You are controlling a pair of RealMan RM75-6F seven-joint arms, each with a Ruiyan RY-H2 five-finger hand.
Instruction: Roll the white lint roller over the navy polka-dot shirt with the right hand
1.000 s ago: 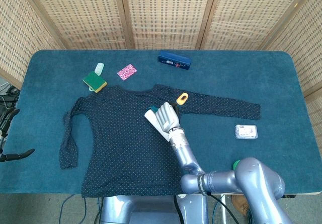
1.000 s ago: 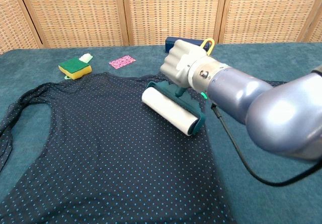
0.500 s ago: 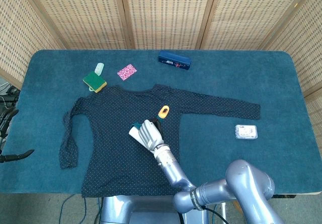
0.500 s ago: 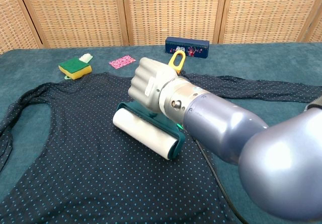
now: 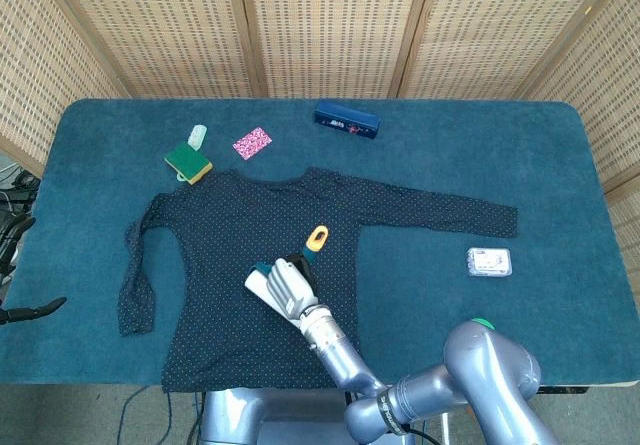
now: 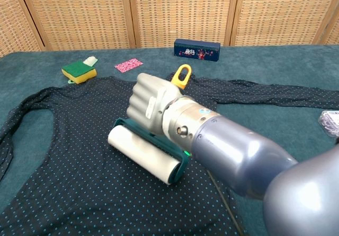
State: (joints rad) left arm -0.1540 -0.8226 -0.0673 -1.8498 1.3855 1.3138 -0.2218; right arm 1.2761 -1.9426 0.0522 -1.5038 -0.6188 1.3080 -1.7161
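The navy polka-dot shirt (image 5: 220, 255) (image 6: 69, 156) lies spread flat on the blue table. My right hand (image 5: 288, 287) (image 6: 149, 104) grips the lint roller's handle, whose yellow loop end (image 5: 316, 236) (image 6: 183, 75) sticks out behind the hand. The white roller drum (image 6: 142, 154) (image 5: 256, 282) in its teal frame lies on the shirt's body, near its middle. My left hand is at the left edge of the head view.
At the back left sit a green-and-yellow sponge (image 5: 187, 161) (image 6: 79, 71) and a pink patterned card (image 5: 252, 142) (image 6: 128, 64). A dark blue box (image 5: 346, 120) (image 6: 196, 50) stands at the back centre. A small clear packet (image 5: 489, 261) lies in front of the right sleeve's end.
My right hand has drawn the roller across the shirt, from near the collar toward the near left, over the body.
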